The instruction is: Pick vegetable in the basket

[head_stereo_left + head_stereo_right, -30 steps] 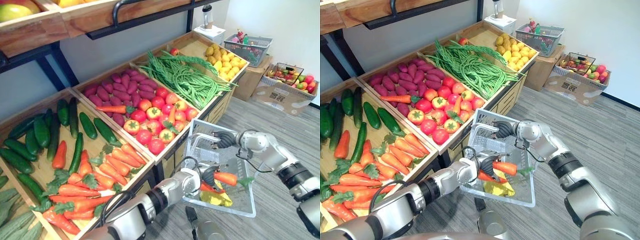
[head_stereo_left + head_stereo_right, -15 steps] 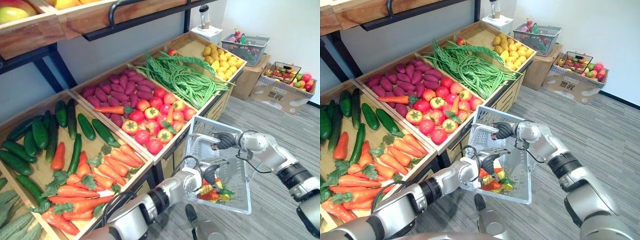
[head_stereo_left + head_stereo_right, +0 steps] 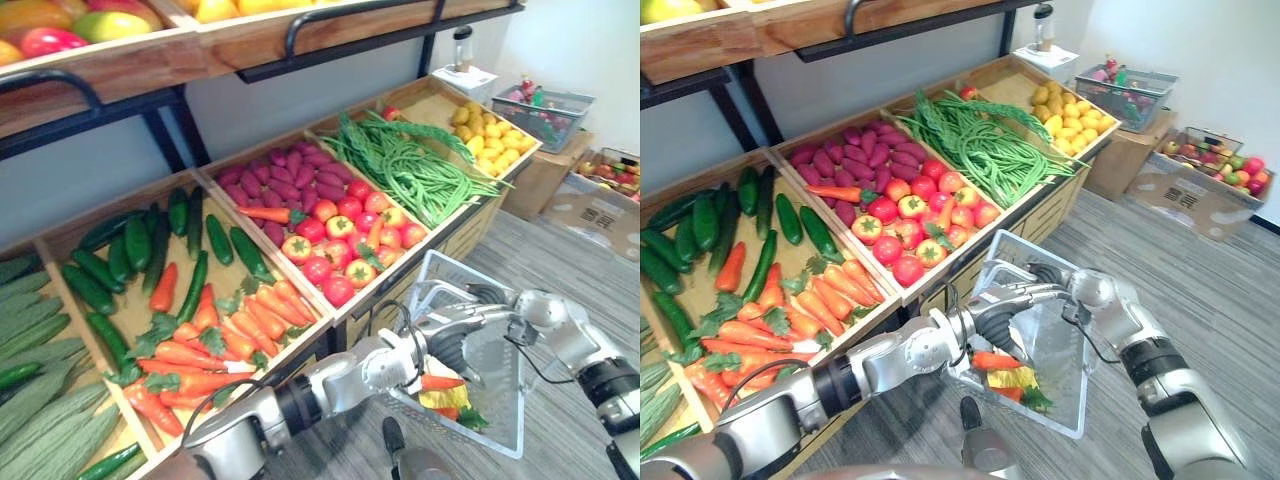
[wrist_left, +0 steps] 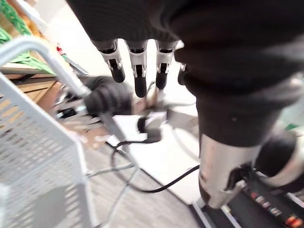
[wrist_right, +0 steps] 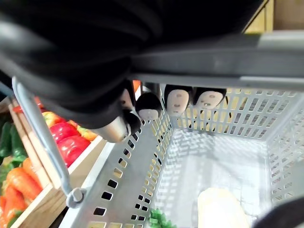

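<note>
The grey mesh basket (image 3: 1065, 385) hangs at 5 o'clock in the head views, over the floor and just off the front edge of the wooden crates. In its bottom lie two carrots (image 3: 994, 360), a yellow vegetable (image 3: 1012, 378) at the upper carrot's 5 o'clock, and some green leaves (image 3: 1035, 399) further toward 5 o'clock. They are bunched together, and I cannot tell what kind the yellow one is. The crates run from 8 o'clock up to 1 o'clock. The first holds long green gourds, the second cucumbers (image 3: 130, 250) at the back and a heap of carrots (image 3: 230, 330) at the front. The next holds purple sweet potatoes (image 3: 290, 175) behind tomatoes (image 3: 335, 235). After that come green beans (image 3: 410, 170), and last some yellow fruit (image 3: 490, 140). The right hand (image 3: 1050, 277) comes in from 4 o'clock and sits at the basket's far rim, at the basket's 12 o'clock. Its fingers are curled under and round the light grey basket handle (image 5: 228, 50), carrying the basket. The left hand (image 3: 1005, 303) reaches in from 7 o'clock along a nearly level forearm and is over the basket's near rim, at 1 o'clock from the basket's upper carrot. Its fingers (image 4: 136, 71) are straight and side by side with nothing between them and the thumb. Whether they touch the rim I cannot tell.
</note>
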You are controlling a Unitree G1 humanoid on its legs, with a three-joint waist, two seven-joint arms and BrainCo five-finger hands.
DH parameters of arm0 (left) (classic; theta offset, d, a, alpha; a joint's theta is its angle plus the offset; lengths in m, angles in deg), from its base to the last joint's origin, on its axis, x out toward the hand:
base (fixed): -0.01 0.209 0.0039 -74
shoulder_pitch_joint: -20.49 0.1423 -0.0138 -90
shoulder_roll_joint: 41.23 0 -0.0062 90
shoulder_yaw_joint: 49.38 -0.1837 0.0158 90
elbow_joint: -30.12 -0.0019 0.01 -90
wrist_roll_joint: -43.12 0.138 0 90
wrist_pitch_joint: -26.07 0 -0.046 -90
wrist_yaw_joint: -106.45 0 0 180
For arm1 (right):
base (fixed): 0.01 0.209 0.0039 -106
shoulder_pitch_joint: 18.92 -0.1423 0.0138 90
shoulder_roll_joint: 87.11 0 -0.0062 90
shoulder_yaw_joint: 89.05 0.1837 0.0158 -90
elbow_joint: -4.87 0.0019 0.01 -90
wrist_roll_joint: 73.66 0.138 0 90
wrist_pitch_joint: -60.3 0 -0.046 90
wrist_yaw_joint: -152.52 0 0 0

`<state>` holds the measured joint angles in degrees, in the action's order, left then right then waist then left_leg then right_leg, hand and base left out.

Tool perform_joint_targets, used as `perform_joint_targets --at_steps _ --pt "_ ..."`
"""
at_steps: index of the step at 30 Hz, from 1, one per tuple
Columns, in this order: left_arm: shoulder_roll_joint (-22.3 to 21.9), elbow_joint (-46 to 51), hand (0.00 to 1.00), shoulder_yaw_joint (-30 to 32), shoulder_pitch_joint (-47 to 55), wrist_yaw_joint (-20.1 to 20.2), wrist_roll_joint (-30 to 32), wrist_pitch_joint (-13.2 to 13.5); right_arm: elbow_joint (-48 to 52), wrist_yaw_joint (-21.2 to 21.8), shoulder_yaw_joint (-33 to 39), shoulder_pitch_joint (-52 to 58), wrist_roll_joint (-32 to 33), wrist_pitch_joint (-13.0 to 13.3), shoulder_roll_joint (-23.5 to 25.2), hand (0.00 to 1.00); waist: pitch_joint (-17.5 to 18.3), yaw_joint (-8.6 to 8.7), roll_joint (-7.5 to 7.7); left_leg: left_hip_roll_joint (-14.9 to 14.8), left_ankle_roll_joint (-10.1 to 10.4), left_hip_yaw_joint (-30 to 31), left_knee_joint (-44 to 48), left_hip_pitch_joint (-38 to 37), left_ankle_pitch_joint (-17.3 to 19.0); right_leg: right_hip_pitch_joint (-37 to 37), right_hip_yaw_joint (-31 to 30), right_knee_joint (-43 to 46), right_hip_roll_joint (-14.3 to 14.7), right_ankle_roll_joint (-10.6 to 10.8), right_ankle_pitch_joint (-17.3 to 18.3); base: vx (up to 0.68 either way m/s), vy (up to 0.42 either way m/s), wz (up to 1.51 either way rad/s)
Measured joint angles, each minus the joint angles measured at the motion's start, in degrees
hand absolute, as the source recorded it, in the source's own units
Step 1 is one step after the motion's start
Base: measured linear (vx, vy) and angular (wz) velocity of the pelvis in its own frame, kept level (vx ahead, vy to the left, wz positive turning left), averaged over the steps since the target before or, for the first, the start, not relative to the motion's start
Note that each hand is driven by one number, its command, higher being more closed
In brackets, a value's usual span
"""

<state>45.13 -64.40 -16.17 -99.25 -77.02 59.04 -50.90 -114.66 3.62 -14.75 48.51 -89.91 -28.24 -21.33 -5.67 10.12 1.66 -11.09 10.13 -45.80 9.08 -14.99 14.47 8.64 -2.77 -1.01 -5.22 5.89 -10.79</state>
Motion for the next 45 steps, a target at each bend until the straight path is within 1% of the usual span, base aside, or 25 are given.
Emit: perform_joint_targets --at_steps 1,4,8,12,14,16,18,19,20,21,23,24,26,27,28,29,30,31,32,33,35,38,40,41,45 --pt "1.04 3.28 0.00 0.55 1.28 0.08 -0.01 1.70 -1.45 -0.20 1.00 0.94 0.00 -0.78 -0.03 1.00 0.02 -0.41 -0.03 0.24 -0.05 1.07 -0.01 0.20 -0.03 -0.51 0.67 -0.55 -0.44 0.19 -0.16 0.00 0.001 0.32" --pt "4.40 8.76 0.00 3.73 3.99 0.37 -0.10 4.70 -4.37 -1.83 3.96 4.88 0.20 -2.15 -0.02 1.00 0.04 -1.25 -0.07 0.69 -0.24 4.66 -0.06 0.82 -0.14 -2.25 2.62 -1.82 -1.27 0.56 -0.75 -0.01 -0.013 0.41" --pt "9.03 13.73 0.00 11.36 9.13 0.31 -0.13 6.02 -9.79 -4.75 9.30 8.86 0.52 -2.82 0.44 1.00 0.14 -2.61 -0.22 2.10 -0.75 9.70 -0.90 2.24 -0.23 -3.12 4.66 -3.12 -2.75 1.06 -1.11 -0.03 -0.020 0.39" --pt "12.41 17.98 0.00 22.78 17.21 -1.47 -0.14 6.48 -17.51 -9.55 16.27 11.69 0.58 -4.15 2.66 1.00 0.26 -3.15 -0.44 3.24 -1.29 15.18 -0.83 3.70 -0.45 -4.87 7.59 -4.96 -4.13 1.36 -1.79 -0.01 -0.004 0.40" --pt "12.51 19.79 0.00 33.41 22.49 -4.42 -0.90 6.41 -23.05 -12.49 22.64 13.85 0.70 -4.01 4.56 1.00 0.26 -4.36 -0.43 3.36 -1.62 18.69 -0.77 4.94 -0.40 -5.05 9.45 -4.99 -4.52 1.35 -1.79 -0.01 -0.041 0.41" --pt "12.26 20.16 0.00 39.70 25.43 -6.21 -2.30 6.37 -25.57 -14.27 25.94 15.11 1.83 -4.05 5.48 1.00 0.33 -4.87 -0.55 3.45 -1.81 20.36 -0.63 5.81 -0.50 -5.15 10.88 -5.01 -4.86 1.34 -1.77 -0.02 -0.041 0.40" --pt "11.23 20.15 0.00 48.72 29.01 -8.64 -2.57 6.31 -28.30 -16.50 30.51 17.44 3.94 -4.20 7.16 1.00 0.33 -6.02 -0.56 3.39 -2.07 22.65 -0.43 6.62 -0.66 -5.80 12.69 -5.09 -5.13 1.22 -1.66 -0.02 -0.040 0.46" --pt "10.47 20.15 0.00 51.99 30.59 -9.72 -3.89 6.31 -29.48 -17.38 32.23 18.22 3.99 -4.21 7.94 1.00 0.33 -6.24 -0.56 3.32 -2.18 23.70 -0.40 6.87 -0.73 -6.31 13.74 -5.09 -5.27 1.01 -1.51 -0.02 -0.038 0.51" --pt "9.49 20.12 0.00 55.51 32.44 -11.25 -5.61 6.02 -30.47 -18.55 34.32 19.46 3.96 -4.29 8.74 1.00 0.34 -7.06 -0.57 3.33 -2.36 24.83 -0.38 6.99 -0.84 -6.91 15.00 -5.10 -5.49 0.88 -1.37 -0.02 -0.036 0.43" --pt "9.07 20.12 0.00 56.92 33.17 -12.00 -6.48 5.64 -30.81 -18.98 35.37 20.18 3.92 -4.29 9.01 1.00 0.35 -7.52 -0.58 3.37 -2.46 25.30 -0.36 7.12 -0.89 -7.07 15.34 -5.10 -5.59 0.82 -1.32 -0.03 -0.027 0.43" --pt "7.32 19.12 0.00 62.96 36.53 -15.19 -8.05 5.00 -32.16 -21.20 38.23 21.29 3.81 -4.31 9.89 1.00 0.51 -8.39 -0.69 3.77 -3.03 27.66 0.10 8.41 -1.07 -7.39 17.40 -5.13 -6.30 0.55 -1.15 -0.04 -0.017 0.43" --pt "6.93 18.59 0.00 64.08 37.11 -16.03 -8.55 4.74 -32.17 -21.63 38.49 21.75 3.80 -4.32 10.00 1.00 0.61 -8.69 -0.73 3.86 -3.17 28.07 0.11 8.66 -1.16 -7.42 17.93 -5.13 -6.47 0.41 -1.06 -0.03 -0.015 0.45" --pt "4.67 15.24 0.00 69.37 39.31 -20.31 -8.97 2.80 -32.17 -23.24 40.41 22.45 3.76 -4.53 11.02 1.00 0.92 -9.02 -0.95 4.17 -3.56 30.30 0.02 9.13 -1.43 -8.18 19.69 -5.17 -6.83 -0.19 -0.65 -0.02 -0.017 0.39" --pt "4.16 13.90 0.00 70.61 39.74 -21.28 -8.97 2.49 -32.16 -23.60 40.64 22.52 3.76 -4.54 11.34 1.00 1.05 -9.22 -0.97 4.21 -3.60 30.73 0.01 9.21 -1.46 -8.32 19.98 -5.18 -6.84 -0.22 -0.62 -0.01 -0.022 0.28" --pt "3.07 10.90 0.00 72.83 40.66 -23.48 -8.98 1.83 -32.16 -24.34 41.43 22.82 3.81 -4.58 12.27 1.00 1.54 -9.50 -0.62 4.22 -3.66 31.51 0.01 9.83 -1.59 -8.26 20.76 -5.21 -6.90 -0.38 -0.50 0.00 -0.028 0.32" --pt "2.02 7.27 0.00 74.72 41.22 -25.84 -8.98 0.54 -32.16 -25.01 42.81 23.09 3.82 -4.80 13.21 1.00 2.17 -9.65 -1.50 4.27 -3.73 32.45 -0.05 9.97 -1.80 -8.71 21.62 -5.22 -6.99 -0.56 -0.35 0.01 -0.032 0.32" --pt "1.26 4.95 0.00 75.87 41.46 -26.87 -9.00 0.39 -32.15 -25.19 42.84 23.37 3.81 -4.92 13.49 1.00 1.97 -9.82 -0.93 4.27 -3.75 32.70 -0.12 10.01 -1.85 -8.81 21.88 -5.25 -7.02 -0.52 -0.21 0.01 -0.026 0.26" --pt "-0.27 0.29 0.00 77.91 41.84 -28.66 -10.61 -0.17 -32.14 -25.39 42.92 24.15 3.82 -4.99 14.23 1.00 2.41 -10.52 -1.20 4.29 -3.77 33.09 -0.31 9.94 -1.95 -9.02 22.22 -5.28 -7.04 -0.30 -0.05 0.02 -0.022 0.15" --pt "-0.97 -2.04 0.00 78.90 42.24 -29.35 -11.69 -0.65 -32.14 -25.71 42.97 24.33 3.83 -5.00 14.72 1.00 2.61 -10.59 -1.36 4.29 -3.79 33.47 -0.50 9.94 -2.08 -9.16 22.55 -5.28 -7.04 -0.27 -0.03 0.03 -0.021 0.23" --pt "-1.99 -7.42 0.00 80.43 43.10 -30.39 -14.08 -0.72 -32.12 -26.30 42.93 24.59 3.77 -5.00 15.60 1.00 2.78 -10.59 -1.46 4.40 -3.86 34.11 -0.97 9.89 -2.35 -9.46 23.19 -5.39 -7.14 -0.07 0.13 0.03 -0.020 0.22" --pt "-3.73 -18.12 0.00 82.51 44.89 -31.21 -18.88 -0.51 -32.10 -27.14 42.94 24.73 3.76 -5.02 16.69 1.00 2.81 -11.01 -1.42 4.36 -3.85 34.94 -0.99 9.88 -2.38 -10.02 24.06 -5.47 -7.13 0.31 0.39 0.03 -0.019 0.22" --pt "-5.19 -29.02 0.00 83.64 45.87 -30.86 -24.86 0.02 -32.10 -27.15 44.55 24.85 3.80 -5.01 18.24 1.00 2.91 -11.92 -1.19 4.33 -3.83 35.40 -1.16 9.75 -2.41 -10.36 24.40 -5.49 -7.09 0.42 0.43 0.02 -0.010 0.10" --pt "-5.84 -37.09 0.00 85.99 45.81 -29.56 -29.85 0.22 -32.10 -27.13 44.52 24.67 3.74 -4.88 19.20 1.00 2.93 -11.89 -1.16 4.37 -3.83 35.38 -1.57 9.12 -2.55 -10.71 24.37 -5.50 -7.11 0.43 0.42 0.01 -0.001 -0.06" --pt "-6.03 -45.66 0.00 88.05 45.12 -27.32 -33.57 -0.98 -32.14 -27.09 44.37 24.95 3.69 -4.53 20.42 1.00 2.96 -11.59 -0.82 4.46 -3.66 34.60 -3.04 7.69 -3.01 -11.09 23.92 -5.53 -7.03 0.58 0.54 0.01 -0.004 -0.15" --pt "-6.00 -48.20 0.00 87.33 44.47 -27.17 -33.53 -1.01 -32.22 -27.17 43.85 24.98 3.69 -4.42 20.78 1.00 2.99 -10.88 -0.99 4.37 -3.61 33.96 -3.43 7.11 -3.06 -11.00 23.22 -5.53 -6.85 0.59 0.54 0.00 -0.004 -0.10"
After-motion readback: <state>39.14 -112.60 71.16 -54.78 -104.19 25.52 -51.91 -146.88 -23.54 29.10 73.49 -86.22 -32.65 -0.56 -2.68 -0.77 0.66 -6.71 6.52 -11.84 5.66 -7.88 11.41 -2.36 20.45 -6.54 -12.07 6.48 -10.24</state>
